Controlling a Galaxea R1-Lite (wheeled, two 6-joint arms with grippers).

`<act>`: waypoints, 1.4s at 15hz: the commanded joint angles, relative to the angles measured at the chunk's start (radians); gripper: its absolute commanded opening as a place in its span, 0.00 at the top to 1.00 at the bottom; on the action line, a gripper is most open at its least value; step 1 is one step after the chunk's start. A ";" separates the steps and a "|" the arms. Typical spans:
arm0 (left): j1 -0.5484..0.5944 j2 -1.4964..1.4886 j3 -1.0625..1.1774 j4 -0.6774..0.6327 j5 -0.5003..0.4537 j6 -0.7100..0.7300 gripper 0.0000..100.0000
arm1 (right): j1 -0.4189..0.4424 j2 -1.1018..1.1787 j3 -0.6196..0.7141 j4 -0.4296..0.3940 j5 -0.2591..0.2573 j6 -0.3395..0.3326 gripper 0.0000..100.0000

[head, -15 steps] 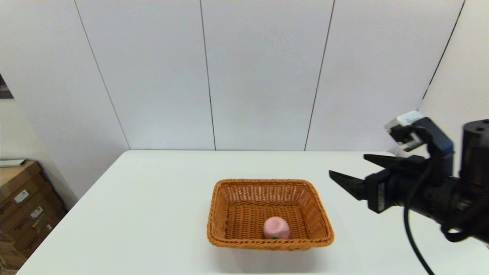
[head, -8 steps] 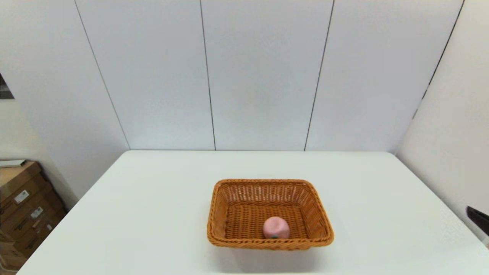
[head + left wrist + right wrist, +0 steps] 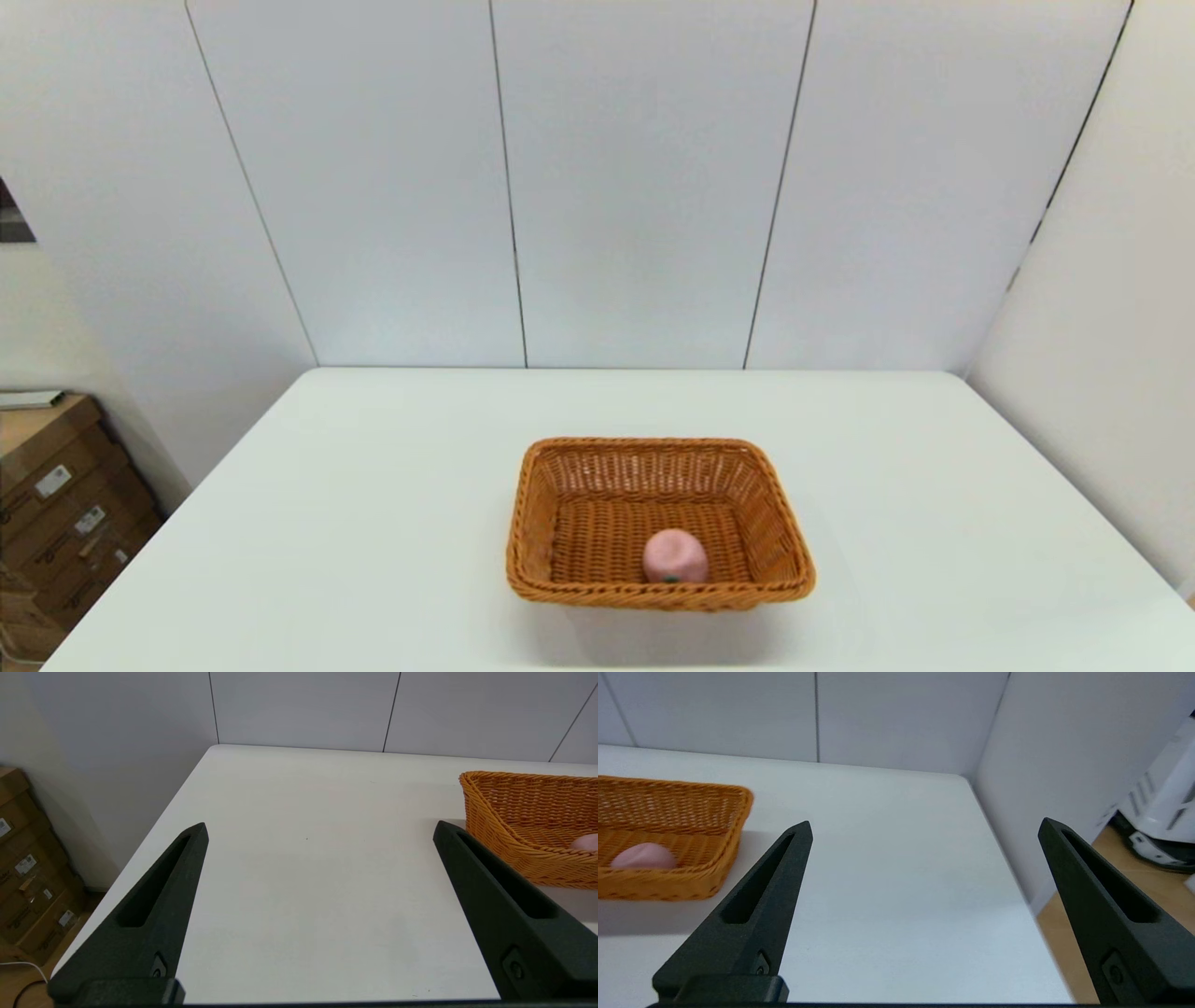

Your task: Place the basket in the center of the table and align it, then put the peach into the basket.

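Head view showed the basket (image 3: 660,523) sitting squarely near the middle of the desk (image 3: 373,523), with the peach (image 3: 674,557) resting on its woven floor close to the near wall; neither arm appeared in that view. The left gripper (image 3: 319,830) hung low at the desk's near edge, its fingers (image 3: 159,905) spread wide and released around bare desk top, the basket lying just outside the finger on that side. The right gripper (image 3: 924,826) was likewise parked at the near edge, its fingers (image 3: 756,905) parted and holding nothing, with the basket and peach well clear of the nearer finger and the desk's side edge between the two. Judged from this layout, both steps looked complete: the basket centred and aligned, the peach inside. The next move probably called for nothing beyond keeping both arms clear.
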 commanded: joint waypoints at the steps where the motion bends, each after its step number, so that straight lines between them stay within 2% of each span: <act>1: 0.000 0.001 -0.002 0.001 -0.001 0.007 0.00 | -0.012 -0.161 0.144 -0.002 0.021 0.032 0.00; 3: 0.000 0.001 0.000 0.001 -0.001 0.007 0.00 | -0.012 -0.161 0.204 -0.014 0.021 0.039 0.00; 7: 0.000 0.001 -0.002 0.001 -0.003 0.024 0.00 | -0.012 -0.161 0.212 -0.043 0.044 0.046 0.00; 8: 0.000 0.001 -0.002 0.001 -0.003 0.024 0.00 | -0.012 -0.161 0.213 -0.040 0.062 0.043 0.00; 9: 0.000 0.001 -0.002 0.001 -0.003 0.024 0.00 | -0.012 -0.161 0.224 -0.031 0.111 0.043 0.00; 10: 0.000 0.001 -0.002 0.001 -0.003 0.024 0.00 | -0.012 -0.161 0.249 -0.045 0.134 0.042 0.00; 13: 0.000 0.001 -0.002 0.001 -0.001 0.020 0.00 | -0.012 -0.161 0.246 -0.043 0.130 0.057 0.00; 16: 0.000 0.001 -0.002 0.001 -0.001 0.001 0.00 | -0.012 -0.161 0.246 -0.045 0.124 0.105 0.00; 21: 0.000 0.001 -0.002 0.001 -0.001 -0.005 0.00 | -0.012 -0.161 0.246 -0.043 0.122 0.103 0.00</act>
